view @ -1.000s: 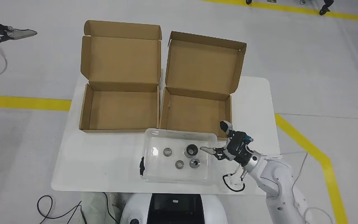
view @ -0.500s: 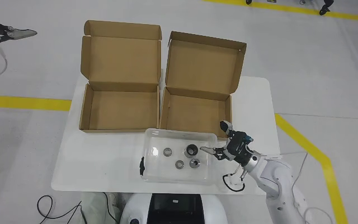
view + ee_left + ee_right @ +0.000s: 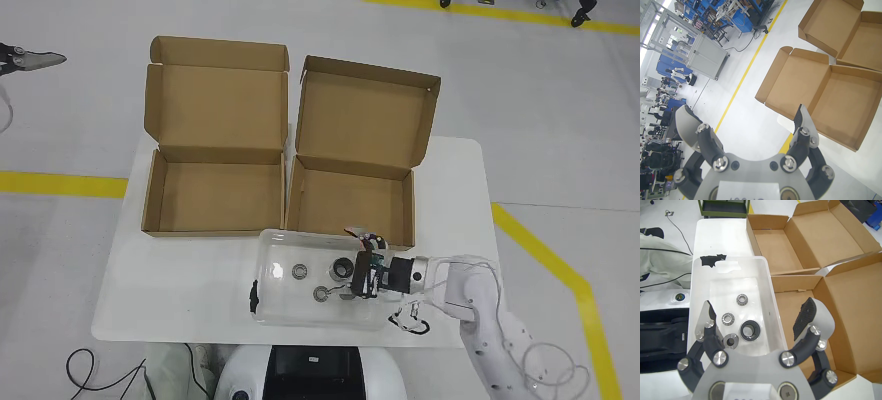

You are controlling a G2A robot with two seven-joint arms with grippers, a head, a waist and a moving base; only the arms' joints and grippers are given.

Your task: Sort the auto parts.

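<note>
Auto parts (image 3: 299, 270), four in all, lie loose in the clear bin (image 3: 272, 290) at the near edge of your desk (image 3: 450, 190). They are a bearing (image 3: 742, 299), a second bearing (image 3: 728, 319), a black ring (image 3: 750, 330) and a metal sleeve (image 3: 731, 341). None of them has shifted over the last second.

What has changed is your right tool (image 3: 757, 308). A second ago it sat just outside the bin's right end. It has since swung left and now hangs over the bin's right part, above the ring and the sleeve. In the top view it partly covers the sleeve. Its jaws are spread wide and grasp nothing.

Behind the bin, the left box (image 3: 213, 195) and the right box (image 3: 350, 205) stand side by side on the far half of the desk. Their lids are open and their floors bare, as before.

Your left tool (image 3: 743, 113) is off to the left of the desk, over the floor. It is released too, with nothing between its jaws.
</note>
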